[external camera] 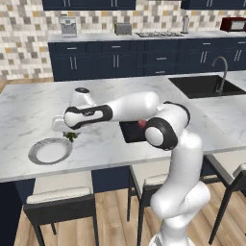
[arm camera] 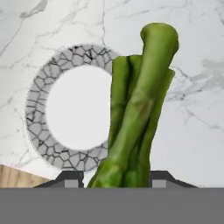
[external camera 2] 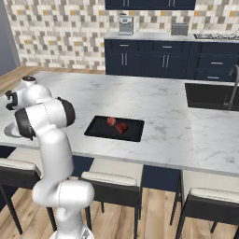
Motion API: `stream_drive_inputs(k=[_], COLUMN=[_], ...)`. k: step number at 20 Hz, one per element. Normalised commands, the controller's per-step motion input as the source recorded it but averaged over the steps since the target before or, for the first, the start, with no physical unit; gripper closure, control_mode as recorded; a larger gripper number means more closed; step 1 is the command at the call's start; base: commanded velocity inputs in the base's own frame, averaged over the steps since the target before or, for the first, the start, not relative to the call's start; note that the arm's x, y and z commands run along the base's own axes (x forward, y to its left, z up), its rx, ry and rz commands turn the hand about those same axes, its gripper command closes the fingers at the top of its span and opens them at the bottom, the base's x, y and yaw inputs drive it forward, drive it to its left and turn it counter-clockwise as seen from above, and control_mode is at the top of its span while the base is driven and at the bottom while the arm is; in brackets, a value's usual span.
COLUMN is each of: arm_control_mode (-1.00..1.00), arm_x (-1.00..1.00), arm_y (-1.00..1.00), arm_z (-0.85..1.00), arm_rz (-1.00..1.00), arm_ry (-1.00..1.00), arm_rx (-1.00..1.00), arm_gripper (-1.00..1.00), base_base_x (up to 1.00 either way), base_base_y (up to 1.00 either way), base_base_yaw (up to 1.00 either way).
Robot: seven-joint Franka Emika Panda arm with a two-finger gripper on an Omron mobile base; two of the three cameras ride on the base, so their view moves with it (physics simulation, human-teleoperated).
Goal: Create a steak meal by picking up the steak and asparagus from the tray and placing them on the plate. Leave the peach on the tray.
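Your gripper point(arm camera: 116, 178) is clamped on the asparagus point(arm camera: 139, 109), carried at centre frame in the hand view. The plate point(arm camera: 37, 105) lies centre-left beneath it, its white centre bare. Steak point(external camera 2: 122, 127) and peach point(external camera 2: 111, 121) rest on the tray point(external camera 2: 95, 130), mid-frame.

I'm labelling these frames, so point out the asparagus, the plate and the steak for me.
asparagus point(arm camera: 140, 105): hand view, middle of the green stalks.
plate point(arm camera: 37, 94): hand view, left side of its grey cracked rim.
steak point(external camera 2: 122, 127): right base view, centre of the flat red piece on the tray.
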Motion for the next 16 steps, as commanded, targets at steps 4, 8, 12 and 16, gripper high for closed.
stream_drive_inputs(k=[4, 8, 12, 16], arm_control_mode=[-1.00, -1.00, -1.00, -1.00], arm_x=[0.00, 0.17, 0.20, 0.19], arm_y=[0.89, 0.73, 0.65, 0.33], arm_z=[-0.19, -0.29, -0.29, -0.32], arm_rz=[0.28, 0.14, 0.06, 0.01], arm_ry=[0.04, 0.09, 0.07, 0.02], arm_rx=[-0.07, -0.09, -0.11, -0.09], arm_gripper=[1.00, 1.00, 1.00, 1.00], base_base_x=[0.00, 0.00, 0.00, 0.00], base_base_y=[0.00, 0.00, 0.00, 0.00], base_base_yaw=[0.00, 0.00, 0.00, 0.00])
